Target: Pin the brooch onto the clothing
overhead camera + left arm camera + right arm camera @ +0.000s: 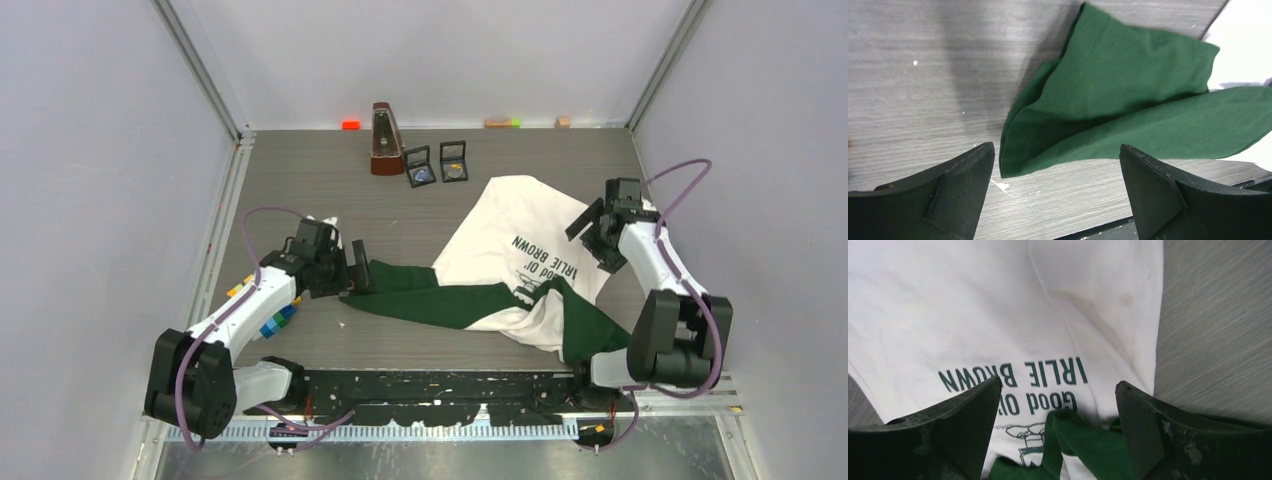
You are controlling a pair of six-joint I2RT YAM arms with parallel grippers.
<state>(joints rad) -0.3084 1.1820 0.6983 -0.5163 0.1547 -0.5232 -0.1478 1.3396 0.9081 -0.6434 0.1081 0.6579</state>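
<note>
The grey table (pixel 300 190) carried the T-shirt (pixel 510 235), which lay right of centre in a rumpled heap, white body turned up with its lettering showing and one green sleeve (pixel 1128 100) drawn out to its left. The left gripper (pixel 1055 150) stood at the tip of that sleeve, jaws spread wide on either side of the cloth's end and holding nothing. The right gripper (pixel 1058 385) hung over the shirt's right edge, just above the print, equally wide and empty. Beyond the shirt, toward the back wall, stood a wooden metronome (pixel 385 140), and just beside it, nearer the shirt, two small open boxes (pixel 437 165). Each held something small, most likely including the brooch, though it was too small to tell which. The step in hand seemed to be spreading the shirt flat, and it was not finished, since the collar end was bunched at the shirt's near side. The next move would call for either smoothing that bunch or sending one open gripper past the shirt to the boxes, with a fine, careful pinch.
</note>
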